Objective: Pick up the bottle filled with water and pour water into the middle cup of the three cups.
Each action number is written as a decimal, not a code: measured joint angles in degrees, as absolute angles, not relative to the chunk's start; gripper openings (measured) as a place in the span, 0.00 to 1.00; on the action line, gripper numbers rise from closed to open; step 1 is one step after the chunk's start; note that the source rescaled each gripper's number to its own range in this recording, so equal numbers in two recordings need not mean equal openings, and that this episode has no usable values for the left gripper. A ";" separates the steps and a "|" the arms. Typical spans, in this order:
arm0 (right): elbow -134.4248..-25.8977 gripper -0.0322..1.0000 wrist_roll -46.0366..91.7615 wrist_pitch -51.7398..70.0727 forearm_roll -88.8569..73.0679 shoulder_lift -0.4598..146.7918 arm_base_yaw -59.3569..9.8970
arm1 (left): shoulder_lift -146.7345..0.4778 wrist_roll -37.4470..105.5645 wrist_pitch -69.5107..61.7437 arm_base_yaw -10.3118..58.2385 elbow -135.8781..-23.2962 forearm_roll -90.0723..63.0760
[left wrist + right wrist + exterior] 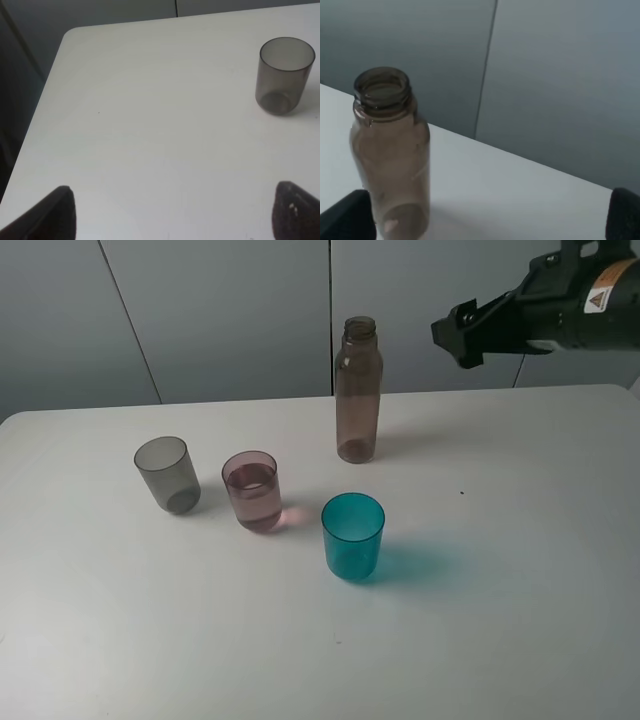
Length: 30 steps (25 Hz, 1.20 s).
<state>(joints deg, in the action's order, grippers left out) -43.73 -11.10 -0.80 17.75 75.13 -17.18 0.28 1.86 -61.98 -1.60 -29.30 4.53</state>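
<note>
The brownish translucent bottle (358, 390) stands upright and uncapped at the back middle of the white table (520, 580). No water level shows in it. It also shows in the right wrist view (390, 155). The three cups stand in a row in front of it: smoky grey (166, 473), pink middle cup (252, 490), teal-blue (352, 535). The pink cup holds clear water to about two thirds. My right gripper (457, 340) hangs in the air right of the bottle's neck, open and empty, also seen in its wrist view (487, 220). My left gripper (175, 215) is open and empty over the table's left part.
The grey cup (282, 75) stands beyond the left gripper in the left wrist view. The table's left edge and rounded back corner (67, 37) are close to it. A grey panelled wall (220, 310) runs behind the table.
</note>
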 joint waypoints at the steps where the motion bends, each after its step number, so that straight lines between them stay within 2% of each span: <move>1: -43.80 1.00 -11.10 2.73 16.88 71.94 -17.18 | 0.28 1.86 -61.98 -1.60 -29.30 4.53; 12: -43.94 1.00 -11.10 40.56 10.93 39.50 -17.18 | 0.28 1.87 -61.98 -1.60 -29.30 4.53; 19: -42.78 1.00 -7.60 59.87 9.67 23.93 -17.18 | 0.28 1.87 -61.98 -1.60 -29.30 4.53; 22: -39.11 1.00 -5.74 63.86 7.52 18.02 -17.18 | 0.28 1.87 -61.98 -1.60 -29.30 4.53; 30: -31.44 1.00 -3.46 64.13 2.13 2.50 -17.18 | 0.28 1.87 -61.98 -1.60 -29.30 4.53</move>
<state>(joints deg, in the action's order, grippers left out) -31.44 -3.46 64.13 2.13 2.50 -17.18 0.28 1.87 -61.98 -1.60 -29.30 4.53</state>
